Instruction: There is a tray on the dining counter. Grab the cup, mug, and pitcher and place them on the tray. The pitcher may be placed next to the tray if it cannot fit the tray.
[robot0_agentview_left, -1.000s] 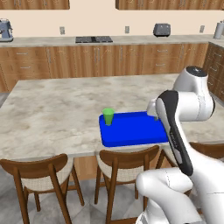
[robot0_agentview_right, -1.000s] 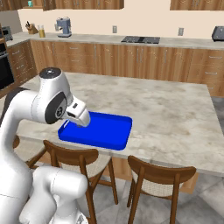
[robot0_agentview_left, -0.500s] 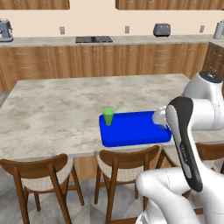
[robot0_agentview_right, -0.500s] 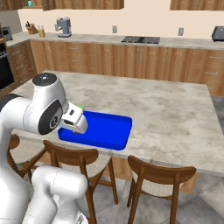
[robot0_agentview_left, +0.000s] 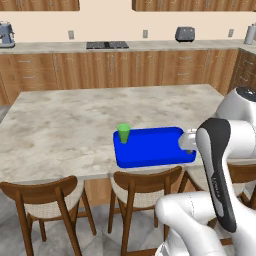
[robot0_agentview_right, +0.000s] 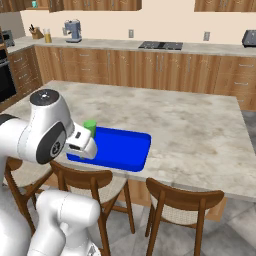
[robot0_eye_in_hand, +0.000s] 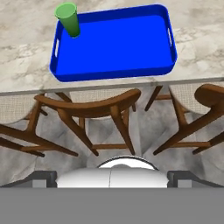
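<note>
Since a second ago the arm has swung back toward the counter's near edge, away from the tray (robot0_agentview_left: 155, 150). Its gripper (robot0_agentview_right: 82, 147) stands wide open, holding nothing. On the blue tray's far left corner stands the small green cup (robot0_eye_in_hand: 68, 18), upright, tapering toward its base.

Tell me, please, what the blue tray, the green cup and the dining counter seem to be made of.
The tray looks like smooth, uniformly blue plastic with moulded handle slots. The cup looks like translucent green glass or plastic: lighter at the rim, darker lower down. The dining counter top looks like polished marble or an imitation: beige-grey with veining.
</note>
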